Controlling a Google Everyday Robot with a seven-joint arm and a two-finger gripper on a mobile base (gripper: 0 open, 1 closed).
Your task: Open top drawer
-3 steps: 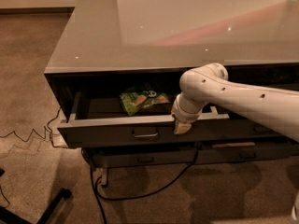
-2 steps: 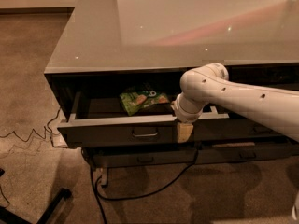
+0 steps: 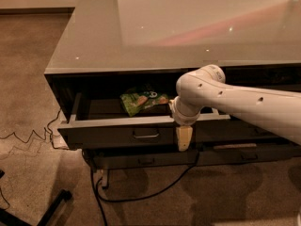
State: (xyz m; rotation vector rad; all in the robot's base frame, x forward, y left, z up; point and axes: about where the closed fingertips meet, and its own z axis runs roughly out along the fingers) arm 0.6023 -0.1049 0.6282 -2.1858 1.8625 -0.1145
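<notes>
The top drawer [image 3: 113,134] is pulled out from under the grey glossy desk top [image 3: 188,27]. Its dark flat front carries a small metal pull [image 3: 146,134] at centre. Inside lies a green snack bag [image 3: 142,100] on the tray. My white arm reaches in from the right. My gripper [image 3: 184,140] hangs down in front of the drawer front, to the right of the pull and apart from it.
Slimmer dark drawer fronts [image 3: 146,161] sit below the open drawer. A black cable [image 3: 136,194] loops over the carpet in front. Thin wires [image 3: 28,138] lie on the floor at left. A dark bar [image 3: 47,208] crosses the lower left corner.
My gripper has opened wider in front of the drawer front. The drawer and the bag have not visibly moved.
</notes>
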